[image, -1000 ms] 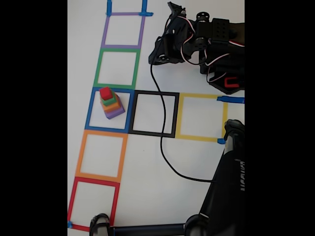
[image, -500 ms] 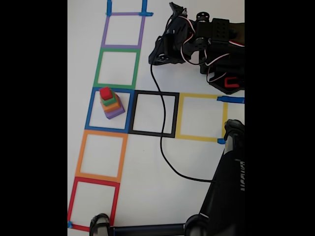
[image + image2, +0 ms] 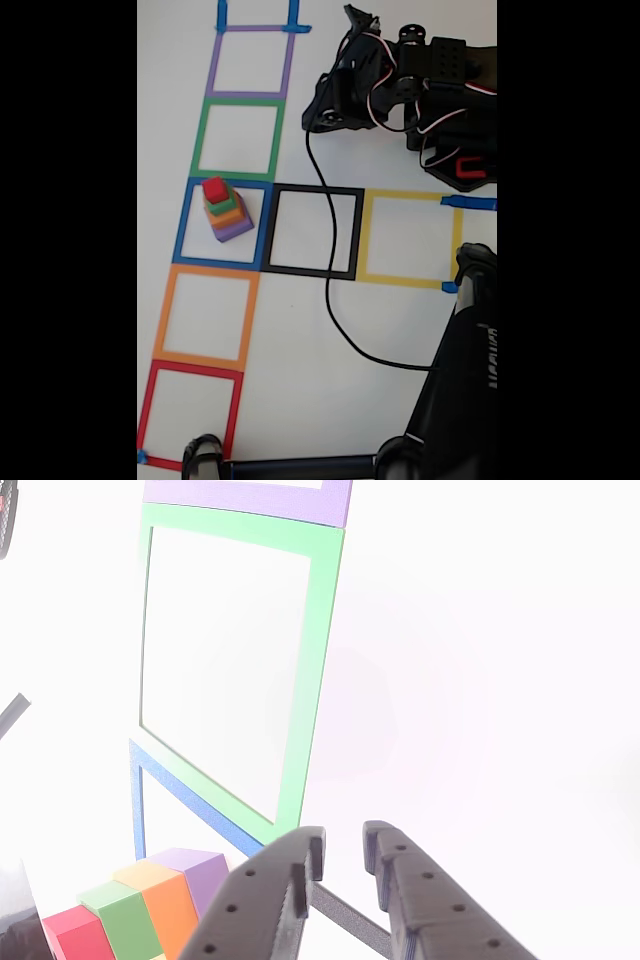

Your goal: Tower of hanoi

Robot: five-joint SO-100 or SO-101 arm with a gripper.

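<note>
purple cube [image 3: 234, 228]: biggest, sitting at the bottom of the stack
orange cube [image 3: 227, 216]: resting on the purple
green cube [image 3: 220, 203]: lying on the orange
red cube [image 3: 214, 188]: tiniest, topping the stack

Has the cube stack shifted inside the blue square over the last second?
No. In the fixed view the cube stack sits at the same spot inside the blue tape square, near its upper middle, as before.
</note>
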